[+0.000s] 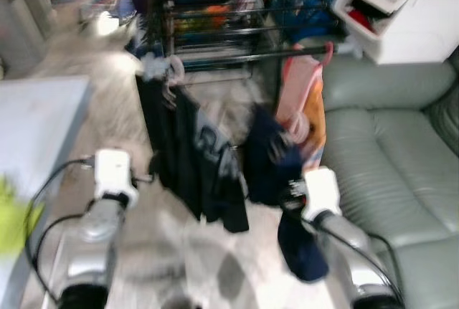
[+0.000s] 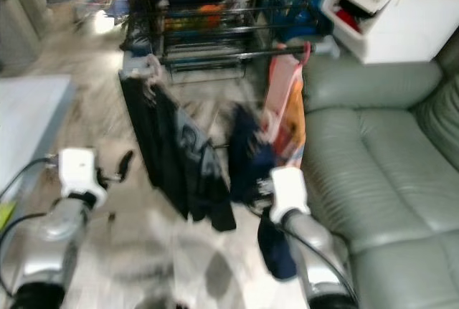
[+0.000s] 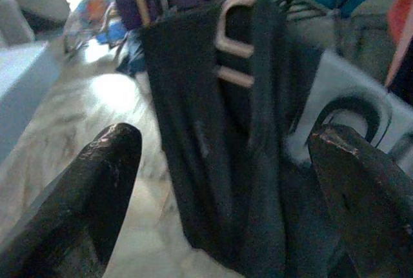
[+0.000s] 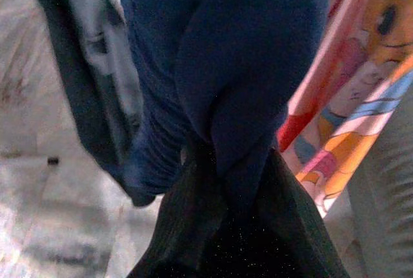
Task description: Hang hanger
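Observation:
A black drying rack [image 1: 222,33] stands ahead, and both eye views are blurred. From its front rail hang a black shirt [image 1: 193,158] on a pink hanger [image 1: 172,72] and a pink-and-orange cartoon garment [image 1: 310,105] on another pink hanger [image 1: 326,54]. Between them, below the rail, my right gripper [image 4: 226,162] is shut on a navy garment [image 1: 269,155], whose cloth bunches over the fingers. I cannot make out this garment's hanger. My left gripper [image 3: 226,155] is open and low, just left of the black shirt [image 3: 213,136], with nothing between its fingers.
A grey-green leather sofa [image 1: 387,158] runs along the right, with a white cabinet [image 1: 409,22] behind it. A pale blue table [image 1: 36,130] stands at the left with something yellow-green [image 1: 11,216] at its edge. Marble floor [image 1: 172,252] lies below the rack.

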